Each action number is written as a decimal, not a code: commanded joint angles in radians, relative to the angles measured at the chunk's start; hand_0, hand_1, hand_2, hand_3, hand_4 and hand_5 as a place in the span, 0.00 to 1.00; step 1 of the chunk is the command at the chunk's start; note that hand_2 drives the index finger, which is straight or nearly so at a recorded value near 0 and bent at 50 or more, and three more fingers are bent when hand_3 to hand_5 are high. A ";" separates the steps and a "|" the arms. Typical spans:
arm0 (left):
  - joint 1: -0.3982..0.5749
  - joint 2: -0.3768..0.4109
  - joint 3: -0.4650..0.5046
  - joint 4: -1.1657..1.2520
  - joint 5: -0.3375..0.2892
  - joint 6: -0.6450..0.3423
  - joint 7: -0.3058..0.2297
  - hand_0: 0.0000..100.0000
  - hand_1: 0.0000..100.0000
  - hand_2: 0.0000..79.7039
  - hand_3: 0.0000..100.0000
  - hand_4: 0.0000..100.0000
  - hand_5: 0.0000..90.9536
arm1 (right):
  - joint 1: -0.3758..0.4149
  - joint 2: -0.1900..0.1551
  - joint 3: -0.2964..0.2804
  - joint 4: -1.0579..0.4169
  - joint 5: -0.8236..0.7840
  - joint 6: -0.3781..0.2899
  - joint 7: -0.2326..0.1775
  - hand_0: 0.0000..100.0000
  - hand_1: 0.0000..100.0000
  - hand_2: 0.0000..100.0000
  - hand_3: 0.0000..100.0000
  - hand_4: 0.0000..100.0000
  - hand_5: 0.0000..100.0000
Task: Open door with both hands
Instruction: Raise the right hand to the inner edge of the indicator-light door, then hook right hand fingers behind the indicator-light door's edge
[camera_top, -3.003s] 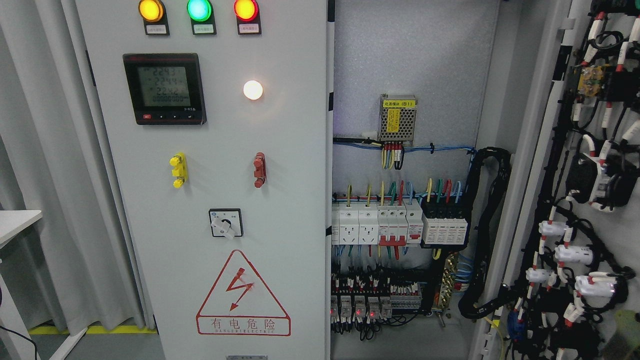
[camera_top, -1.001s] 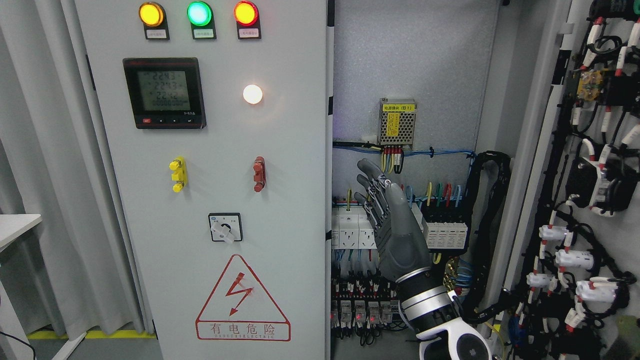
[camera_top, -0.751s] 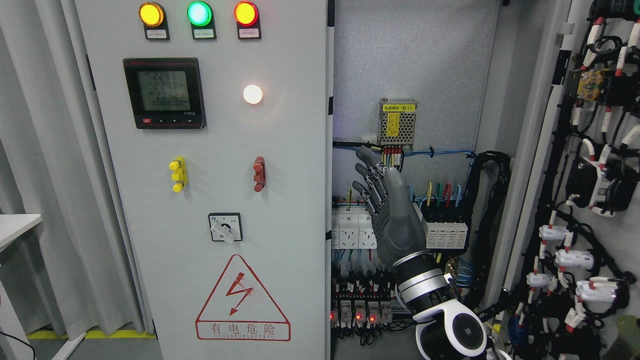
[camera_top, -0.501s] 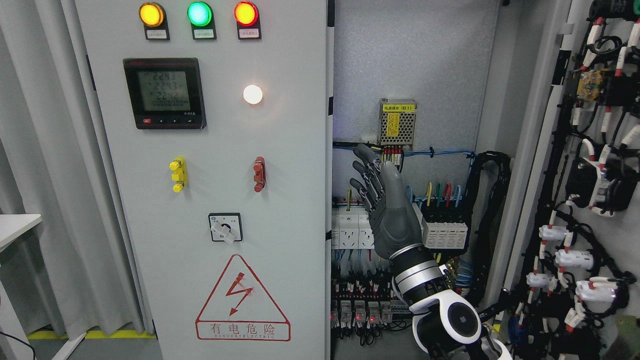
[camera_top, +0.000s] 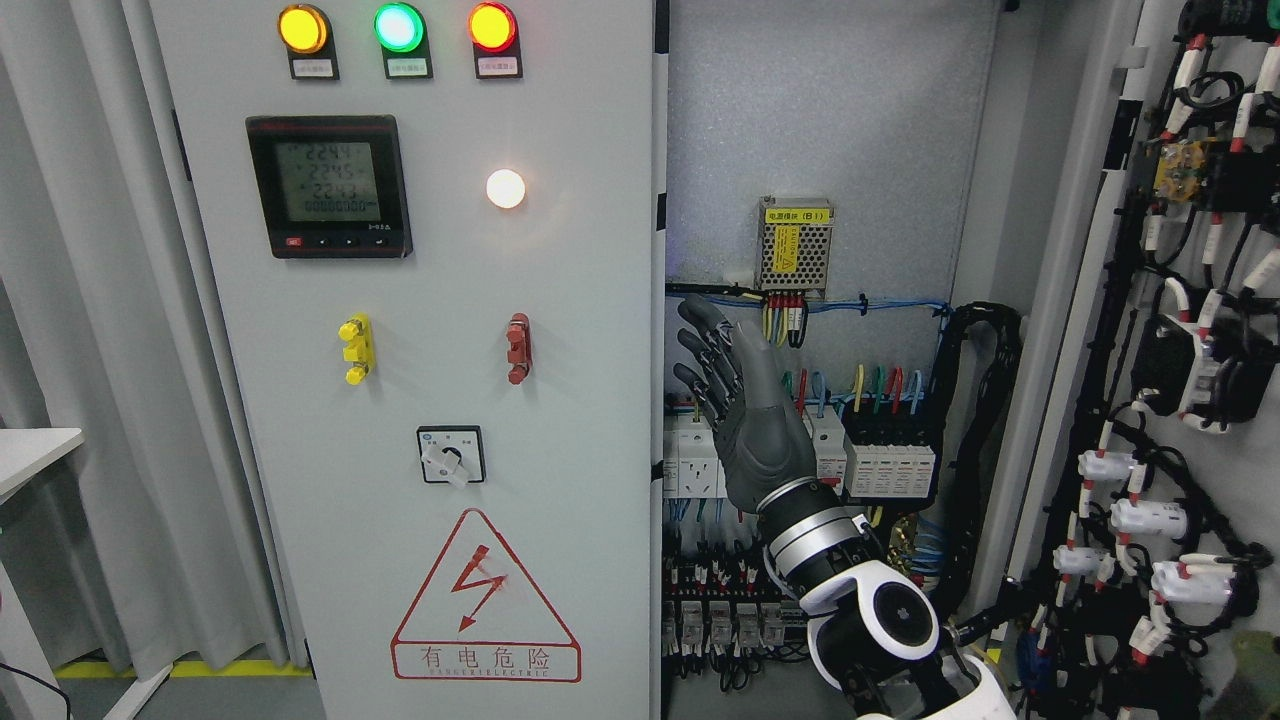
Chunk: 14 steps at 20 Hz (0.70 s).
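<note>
I see the right hand (camera_top: 745, 420) raised upright inside the open right half of the cabinet, arm coming in from the bottom edge right of centre, white forearm joint (camera_top: 893, 620) low in view. Fingers (camera_top: 700, 340) are extended and spread, holding nothing, palm side turned toward the left door (camera_top: 420, 400). Fingertips sit just beside that door's right edge, in front of the breaker row (camera_top: 800, 455); I can't tell if they touch the edge. Left door is closed or near closed, facing me: three lit lamps at its top edge, yellow (camera_top: 302, 28), green (camera_top: 398, 26), red (camera_top: 492, 26); a digital meter (camera_top: 329, 186) below them, a white lit lamp (camera_top: 505, 188) to the meter's right, a yellow handle (camera_top: 355, 349) and a red handle (camera_top: 517, 348) mid-panel, a rotary switch (camera_top: 450, 455) under those, and a red warning triangle (camera_top: 485, 590) near the bottom edge. Right door (camera_top: 1180, 380) is swung open at the picture's right edge, wiring side toward me. Small power supply (camera_top: 796, 245) with a yellow label sits on the back panel above the hand. Left arm doesn't show. Grey curtain (camera_top: 90, 350) hangs left of the cabinet.
</note>
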 joint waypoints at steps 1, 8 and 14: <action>-0.009 0.026 0.001 0.002 0.001 0.000 0.000 0.30 0.00 0.03 0.03 0.04 0.00 | -0.028 0.000 0.019 0.049 -0.049 0.009 0.012 0.22 0.00 0.00 0.00 0.00 0.00; -0.009 0.018 0.001 0.001 0.001 0.000 0.000 0.29 0.00 0.03 0.03 0.04 0.00 | -0.071 0.000 0.021 0.072 -0.065 0.012 0.012 0.22 0.00 0.00 0.00 0.00 0.00; -0.015 0.018 0.000 -0.002 0.001 0.000 0.000 0.29 0.00 0.03 0.03 0.04 0.00 | -0.086 0.000 0.025 0.086 -0.102 0.044 0.013 0.22 0.00 0.00 0.00 0.00 0.00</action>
